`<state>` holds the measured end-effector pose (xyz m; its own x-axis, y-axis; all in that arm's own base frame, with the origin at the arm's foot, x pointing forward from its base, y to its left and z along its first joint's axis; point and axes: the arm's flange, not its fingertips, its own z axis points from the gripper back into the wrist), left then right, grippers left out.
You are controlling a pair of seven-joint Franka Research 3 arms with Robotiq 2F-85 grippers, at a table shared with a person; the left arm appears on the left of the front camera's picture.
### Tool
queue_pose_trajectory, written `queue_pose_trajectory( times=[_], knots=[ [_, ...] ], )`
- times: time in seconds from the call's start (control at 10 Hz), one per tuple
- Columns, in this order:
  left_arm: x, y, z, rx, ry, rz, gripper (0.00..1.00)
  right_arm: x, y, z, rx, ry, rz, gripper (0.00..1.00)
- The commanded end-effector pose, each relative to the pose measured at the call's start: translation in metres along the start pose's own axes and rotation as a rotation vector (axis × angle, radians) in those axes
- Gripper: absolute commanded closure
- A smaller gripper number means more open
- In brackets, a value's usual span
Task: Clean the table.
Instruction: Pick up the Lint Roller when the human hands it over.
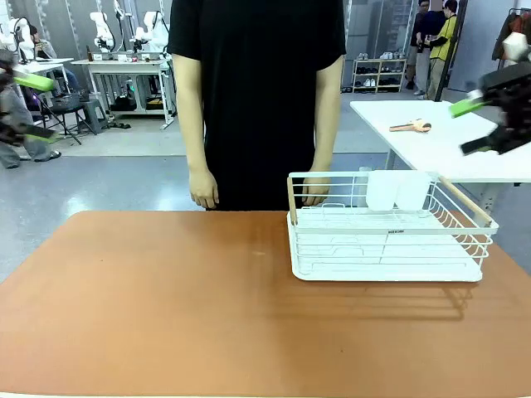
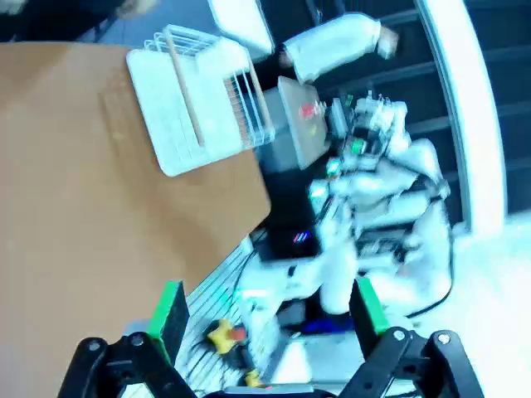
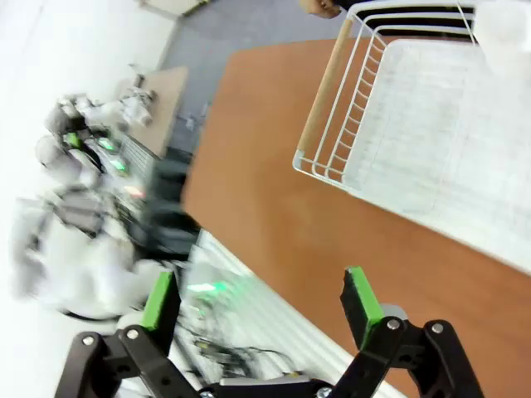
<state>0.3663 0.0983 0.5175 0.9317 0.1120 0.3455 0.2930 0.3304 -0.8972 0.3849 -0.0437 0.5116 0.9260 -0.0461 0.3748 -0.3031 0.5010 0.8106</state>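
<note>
Right now left gripper point(image 2: 270, 315) and right gripper point(image 3: 259, 300) hang raised, fingers spread wide and empty, over the matte terracotta counter point(image 1: 166, 307) carrying a white wire dish rack point(image 1: 377, 269).

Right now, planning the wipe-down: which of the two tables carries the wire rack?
The reddish-brown table, on its right side; the white table behind bears a small wooden tool.
</note>
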Motion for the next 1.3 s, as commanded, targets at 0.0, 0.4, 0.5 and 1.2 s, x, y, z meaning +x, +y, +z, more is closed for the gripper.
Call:
queue_pose_trajectory(
  times=[0.0, 0.4, 0.5, 1.2],
  knots=[
    [-0.025, 0.033, 0.057, -0.039, -0.175, 0.13, 0.0, -0.011, -0.043, 0.044, 0.067, -0.078, -0.145, 0.0],
    [-0.071, 0.101, 0.149, -0.146, -0.317, 0.291, 0.0, -0.036, -0.127, 0.127, 0.147, -0.079, -0.302, 0.0],
    [-0.07, 0.106, 0.146, -0.142, -0.298, 0.29, 0.0, -0.042, -0.146, 0.133, 0.168, -0.084, -0.34, 0.0],
    [-0.055, 0.106, 0.121, -0.123, -0.253, 0.288, 0.0, -0.059, -0.2, 0.129, 0.175, -0.1, -0.456, 0.0]
  ],
)
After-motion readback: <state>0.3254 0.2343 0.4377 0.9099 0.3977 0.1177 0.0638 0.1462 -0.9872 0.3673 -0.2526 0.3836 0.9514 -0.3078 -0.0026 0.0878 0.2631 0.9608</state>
